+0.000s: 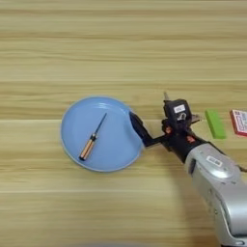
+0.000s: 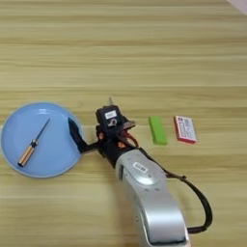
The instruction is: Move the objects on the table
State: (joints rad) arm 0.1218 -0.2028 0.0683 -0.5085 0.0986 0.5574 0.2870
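A light-blue plate sits on the wooden bench, left of centre. A small orange-handled screwdriver lies inside it, slanted, with the handle toward the near left and the thin dark shaft pointing up and right.

The right arm comes in from the bottom edge, and its jaws are at the plate's right rim. One black finger rests over or against that rim; the other finger sits back by the wrist body and is hard to make out. The jaws stand wide open, and nothing can be seen held in them.

Right of the wrist lies a bright-green block, flat on the bench, with its long side running away from the robot. Just beside it, further right and apart from it, lies a small red and white rectangular thing. No scissor shape can be made out in it.
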